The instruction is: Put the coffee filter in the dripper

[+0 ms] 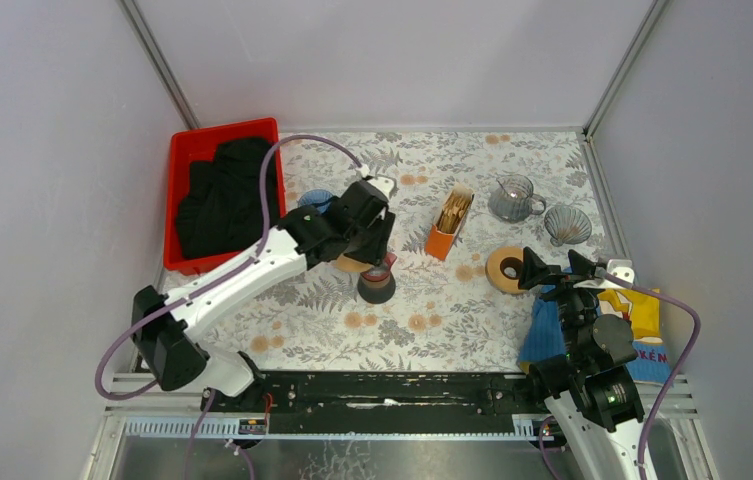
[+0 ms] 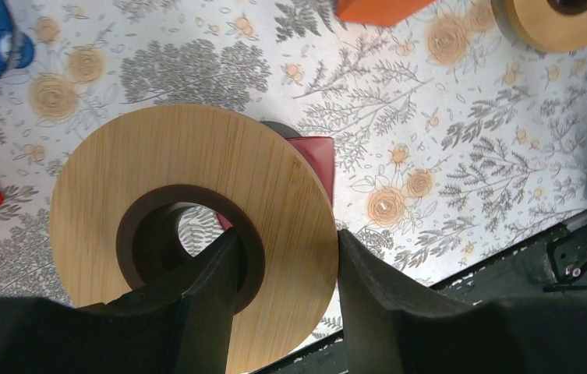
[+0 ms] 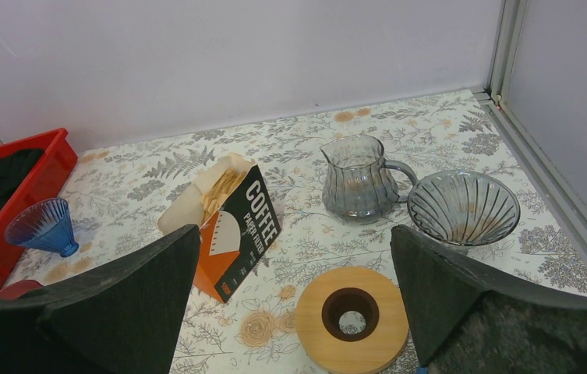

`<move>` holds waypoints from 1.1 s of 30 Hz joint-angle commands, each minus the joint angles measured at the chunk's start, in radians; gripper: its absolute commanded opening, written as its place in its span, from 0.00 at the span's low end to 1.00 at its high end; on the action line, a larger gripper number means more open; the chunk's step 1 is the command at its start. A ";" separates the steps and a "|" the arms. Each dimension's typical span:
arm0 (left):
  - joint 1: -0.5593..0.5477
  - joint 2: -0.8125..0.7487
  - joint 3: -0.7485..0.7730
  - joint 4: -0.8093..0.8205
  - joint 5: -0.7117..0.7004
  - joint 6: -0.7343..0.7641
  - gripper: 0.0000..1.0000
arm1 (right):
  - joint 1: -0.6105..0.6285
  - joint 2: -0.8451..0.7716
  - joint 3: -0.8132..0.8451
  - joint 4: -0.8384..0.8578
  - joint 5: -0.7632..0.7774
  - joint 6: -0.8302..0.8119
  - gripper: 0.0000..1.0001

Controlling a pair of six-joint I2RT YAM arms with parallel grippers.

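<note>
From above, the arm bases sit nearest, at the bottom edge of the flowered table (image 1: 432, 330). The left gripper (image 1: 372, 235) hangs over the middle of the table, closed on a wooden ring (image 1: 352, 264), just above a dark cup (image 1: 377, 287). The right gripper (image 1: 552, 268) stands wide apart and holds nothing, just beside a second wooden ring (image 1: 505, 269) that lies flat. A blue cloth (image 1: 547, 335) and a yellow packet (image 1: 640, 310) lie under the right arm. The coffee filters (image 1: 455, 208) stand in their orange filter box (image 1: 442, 240) between the two grippers. Behind it to the right are a glass jug (image 1: 514, 198) and a glass dripper (image 1: 566, 224), near each other. A blue dripper (image 1: 315, 199) sits beside the red bin (image 1: 177, 165), which holds a black cloth (image 1: 224, 195).

At the left wrist, one of the fingers (image 2: 196, 312) reaches into the hole of the wooden ring (image 2: 196, 156) and the other presses its outer rim. A red and grey thing, mostly hidden, shows under the ring.

At the right wrist, the two dark fingers (image 3: 118, 304) fill the near corners, spread wide. The second wooden ring (image 3: 317, 323) lies between them, untouched. Past it the filter box (image 3: 247, 234) leans with its filters (image 3: 212, 191) showing at the open top. The glass dripper (image 3: 461, 206) stands upright, with nothing in it, touching or nearly touching the jug (image 3: 356, 183).
</note>
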 commanded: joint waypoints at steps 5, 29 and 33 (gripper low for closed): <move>-0.082 0.108 0.084 -0.015 -0.035 0.042 0.34 | -0.001 -0.014 0.008 0.046 -0.015 0.005 0.99; -0.121 0.258 0.097 0.006 -0.104 0.065 0.35 | -0.001 -0.014 0.009 0.042 -0.016 0.006 0.99; -0.123 0.259 0.089 0.021 -0.108 0.068 0.39 | -0.001 -0.014 0.009 0.043 -0.017 0.006 0.99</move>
